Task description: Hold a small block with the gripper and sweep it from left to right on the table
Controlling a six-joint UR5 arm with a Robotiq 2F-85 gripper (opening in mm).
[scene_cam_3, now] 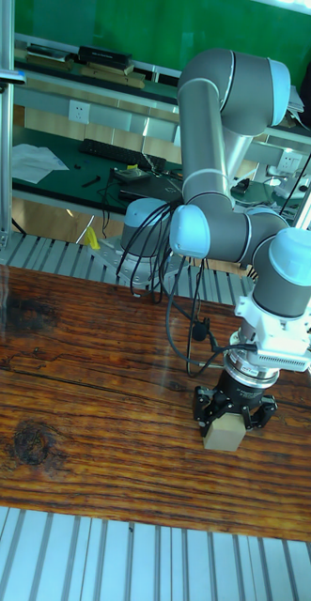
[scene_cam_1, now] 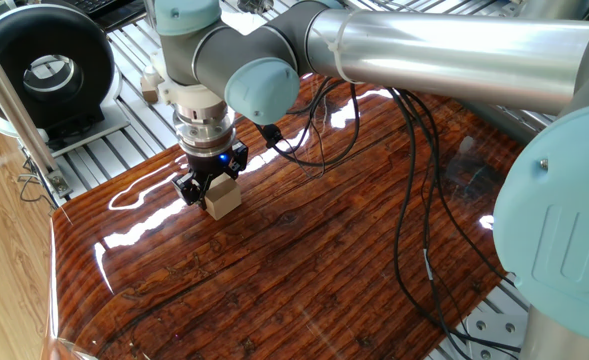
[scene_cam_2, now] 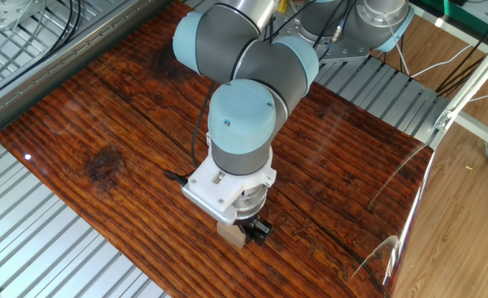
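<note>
Gripper (scene_cam_3: pixel 234 416) clamping block (scene_cam_3: pixel 225 434), pressing it onto bench (scene_cam_3: pixel 89 423). Risk: block catching grain, twisting out mid-sweep; cable snagging.

**Colours and surface patterns**

Small block (scene_cam_1: pixel 222 197): pale beige, plain faces. Gripper (scene_cam_1: pixel 211 184): black, under a silver wrist with a small glowing blue dot. Table (scene_cam_1: pixel 304 260): glossy dark reddish-brown, bold wood grain, white reflections. Arm (scene_cam_2: pixel 242 132): silver tubes, pale blue-grey joint caps.
</note>
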